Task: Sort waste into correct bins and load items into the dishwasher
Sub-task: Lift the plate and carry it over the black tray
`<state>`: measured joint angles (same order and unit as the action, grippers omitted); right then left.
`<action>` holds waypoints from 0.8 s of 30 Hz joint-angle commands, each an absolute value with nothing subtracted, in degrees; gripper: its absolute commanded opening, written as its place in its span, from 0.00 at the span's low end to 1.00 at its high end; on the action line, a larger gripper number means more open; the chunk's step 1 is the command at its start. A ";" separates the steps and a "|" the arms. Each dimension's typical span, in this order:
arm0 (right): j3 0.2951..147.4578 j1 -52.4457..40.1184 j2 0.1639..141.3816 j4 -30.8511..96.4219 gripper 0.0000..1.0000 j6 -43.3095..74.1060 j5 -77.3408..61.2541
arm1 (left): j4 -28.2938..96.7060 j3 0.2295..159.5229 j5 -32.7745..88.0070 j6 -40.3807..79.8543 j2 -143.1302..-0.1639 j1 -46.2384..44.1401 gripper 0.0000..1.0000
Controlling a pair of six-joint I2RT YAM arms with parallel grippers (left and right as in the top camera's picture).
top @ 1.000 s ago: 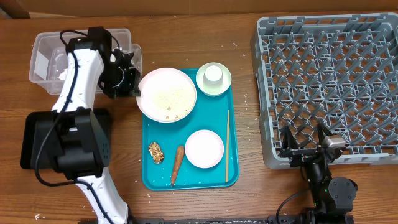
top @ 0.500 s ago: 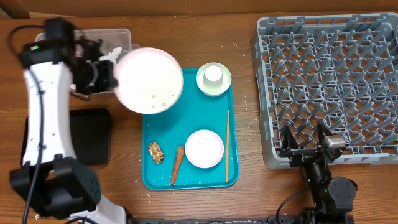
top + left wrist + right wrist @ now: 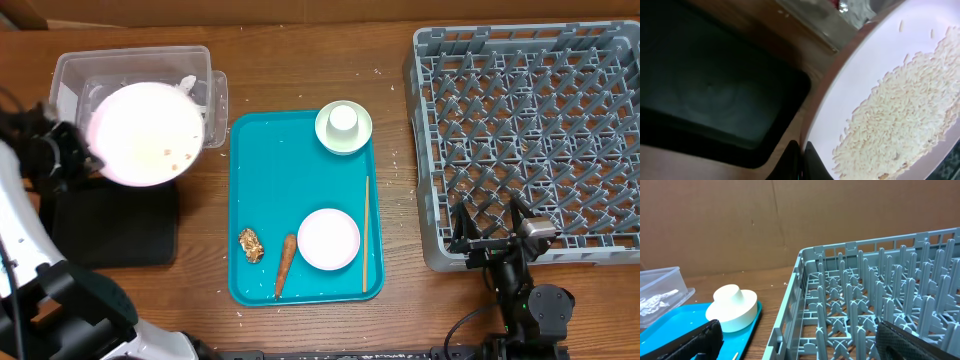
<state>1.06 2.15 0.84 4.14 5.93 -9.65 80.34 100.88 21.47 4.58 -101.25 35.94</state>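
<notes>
My left gripper (image 3: pixel 72 160) is shut on the rim of a large pale pink plate (image 3: pixel 148 133), holding it above the edge of the clear tub (image 3: pixel 62 72) and the black tray (image 3: pixel 120 228). In the left wrist view the fingers (image 3: pixel 801 161) pinch the plate rim, and loose white rice (image 3: pixel 900 115) lies piled on the plate beside the black tray (image 3: pixel 705 95). A crumpled napkin (image 3: pixel 190 86) lies in the tub. My right gripper (image 3: pixel 490 240) is open and empty at the front left corner of the grey dish rack (image 3: pixel 530 130). The red wrapper does not show clearly.
The teal tray (image 3: pixel 270 170) holds a green saucer with an upturned white cup (image 3: pixel 343 125), a small white plate (image 3: pixel 328 239), a chopstick (image 3: pixel 365 232), a carrot (image 3: pixel 286 264) and a brown lump (image 3: pixel 250 244). The right wrist view shows the rack (image 3: pixel 880 290) and the cup (image 3: pixel 732 307).
My left arm lifted the large plate off the teal tray and carried it left, to above the tub and black tray. The right arm has not moved.
</notes>
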 commanded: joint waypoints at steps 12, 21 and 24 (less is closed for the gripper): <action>0.47 1.83 0.19 3.92 1.00 5.96 -9.52 | 84.88 102.24 17.58 9.91 -99.83 53.28 0.04; 0.47 1.83 0.19 3.92 1.00 5.96 -9.50 | 89.34 102.21 8.14 14.98 -99.83 59.57 0.04; 0.47 1.83 0.19 3.92 1.00 5.96 -9.52 | 91.35 102.21 5.61 16.53 -99.83 59.57 0.04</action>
